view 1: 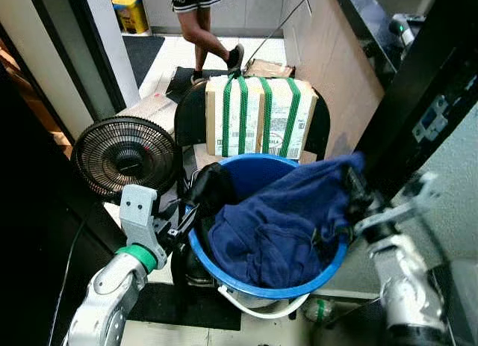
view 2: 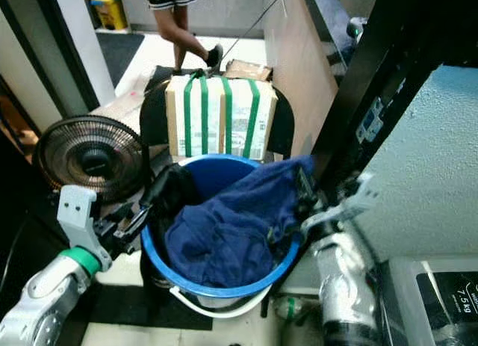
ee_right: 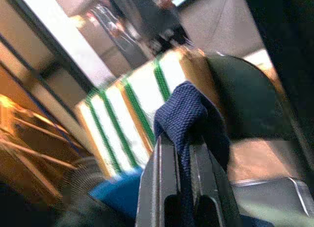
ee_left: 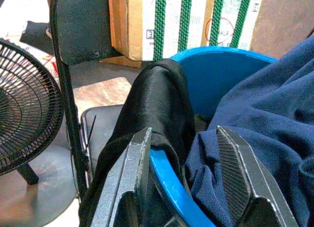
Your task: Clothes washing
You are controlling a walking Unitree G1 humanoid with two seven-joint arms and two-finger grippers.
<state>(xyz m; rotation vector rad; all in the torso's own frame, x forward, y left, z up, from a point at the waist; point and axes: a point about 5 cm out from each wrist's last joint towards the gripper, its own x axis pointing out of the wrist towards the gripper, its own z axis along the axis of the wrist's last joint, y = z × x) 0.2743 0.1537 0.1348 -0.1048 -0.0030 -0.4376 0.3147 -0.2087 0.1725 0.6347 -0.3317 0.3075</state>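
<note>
A: What could go wrong from here?

B: The right hand (view 1: 351, 183) is clamped on a fold of the navy garment (view 1: 284, 226) at the far right rim of the blue bucket (view 1: 224, 275). The right wrist view shows only a narrow pinch of knit between the two black fingers (ee_right: 162, 183). If the arm lifts, I judge the fold could slide out, or the heavy bulk left in the bucket could drag it free.

A: And the other side?

B: The left hand (ee_left: 189, 168) is spread apart, one finger outside the bucket's near-left rim and one inside, touching nothing firmly as far as I can tell. A black garment (view 1: 211, 189) is draped over that rim just beyond it. A pull on the navy piece could take the black one along, or tip the bucket, which stands on a black folding chair (ee_left: 78, 40) rather than on the floor.

A: Anything near enough to snag?

B: A small black fan (view 1: 123, 153) stands just beside the chair on the left, and a cardboard box with green straps (view 1: 258, 116) sits behind the bucket. A person's legs (view 1: 205, 28) are well apart, farther back.

A: How does the navy garment look?

B: Soft, thick, crumpled, filling most of the bucket and spilling over its right rim up to the right hand.
</note>
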